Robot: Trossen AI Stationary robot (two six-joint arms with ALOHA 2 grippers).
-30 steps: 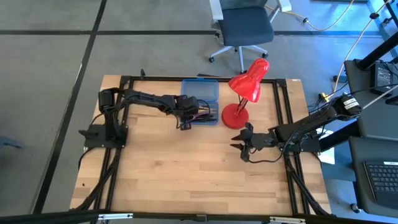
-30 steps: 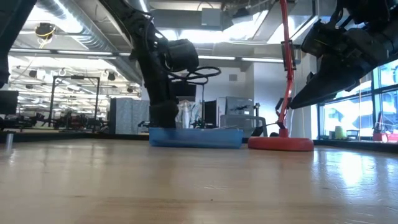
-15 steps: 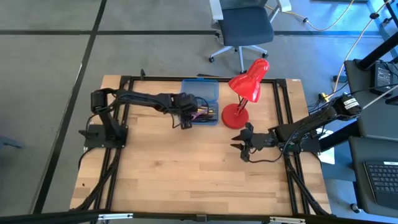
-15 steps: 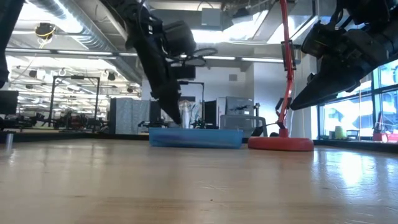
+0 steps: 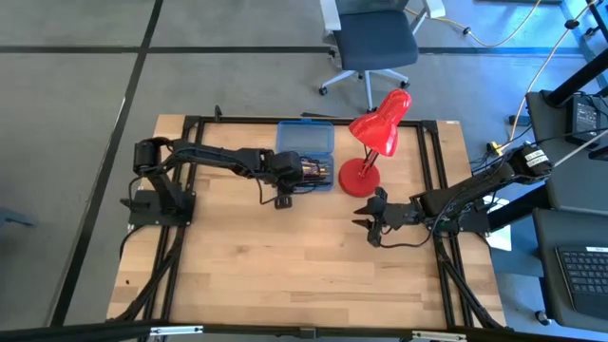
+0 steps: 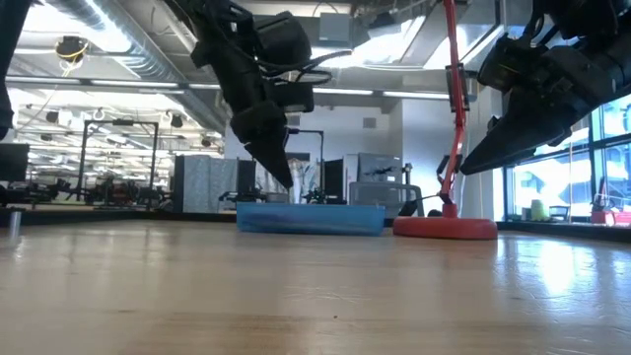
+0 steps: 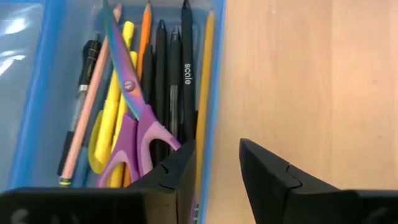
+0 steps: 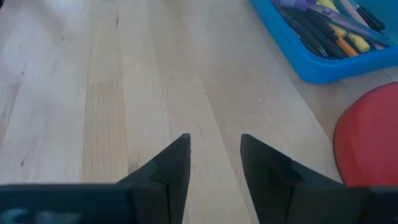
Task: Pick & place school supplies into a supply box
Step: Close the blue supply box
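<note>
1. At the left of the wooden worktop [image 5: 285, 256], the left arm reaches across toward the back. Its left gripper [image 5: 282, 199] has pulled back since a second ago: it then hung over the supply box [image 5: 306, 138], and now sits at the box's front edge, raised off the wood. Its jaws are released, with a gap between them and nothing held.
2. The supply box, a blue tray, lies near the back middle of the worktop and has not moved. Inside it lie the school supplies: purple-handled scissors [image 7: 134, 121] resting on black pens [image 7: 168, 81], yellow and orange pencils alongside.
3. Just right of the box stands a red desk lamp [image 5: 375, 142], its round base on the wood.
4. Further right, the right gripper [image 5: 364, 217] hovers in front of the lamp, unchanged, jaws parted and empty.
</note>
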